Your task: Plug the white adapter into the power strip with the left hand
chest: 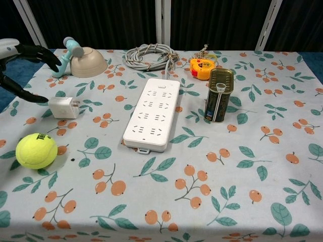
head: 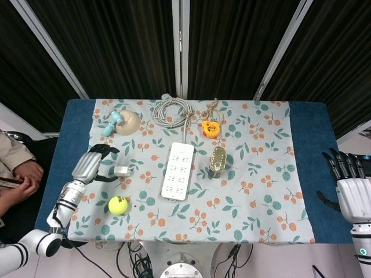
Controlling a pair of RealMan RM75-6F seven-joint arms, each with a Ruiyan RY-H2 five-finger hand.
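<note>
The white adapter point(head: 122, 171) point(chest: 63, 107) lies on the floral cloth, left of the white power strip point(head: 178, 170) point(chest: 153, 113). My left hand point(head: 91, 164) point(chest: 20, 60) hovers just left of the adapter with its fingers spread, holding nothing; its dark fingertips reach toward the adapter without clearly touching it. Off the right edge of the table my right hand point(head: 350, 192) stays with fingers spread and empty; the chest view does not show it.
A yellow tennis ball point(head: 117, 205) point(chest: 36, 150) sits in front of the adapter. A beige bowl point(head: 128, 122) with a light blue item, a coiled grey cable point(head: 171, 110), an orange tape measure point(head: 210, 128) and a tin can point(head: 217, 161) stand around the strip.
</note>
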